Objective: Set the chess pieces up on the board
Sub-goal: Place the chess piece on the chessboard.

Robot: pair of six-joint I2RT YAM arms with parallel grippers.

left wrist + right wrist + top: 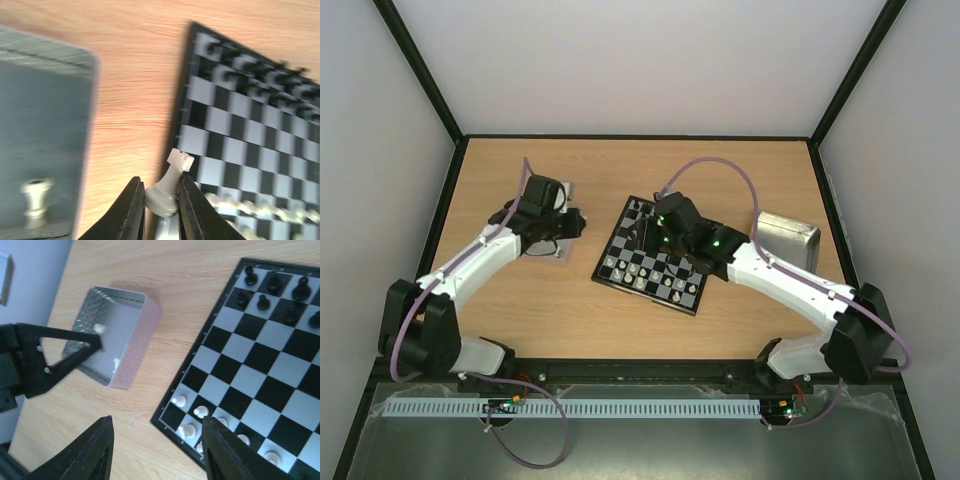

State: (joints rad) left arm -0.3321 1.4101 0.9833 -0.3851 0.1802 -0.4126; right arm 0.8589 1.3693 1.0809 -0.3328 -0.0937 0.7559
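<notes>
In the left wrist view my left gripper (160, 186) is shut on the base of a cream-white rook (172, 172), which leans to the right above the wood beside the board's (250, 125) left edge. Black pieces (250, 75) line the board's far rows and a blurred row of white pieces (250, 209) lines the near one. My right gripper (157, 422) hangs open and empty over the board's (260, 350) near-left corner, where white pieces (200, 411) stand. Black pieces (274, 282) fill the far squares. From above, the left gripper (570, 222) is left of the board (620, 268).
A metal tray (135, 350) lies left of the board with a white piece (35, 197) still in it. The left arm (35, 360) reaches over that tray. A second metal tray (785, 238) stands right of the board, behind the right arm.
</notes>
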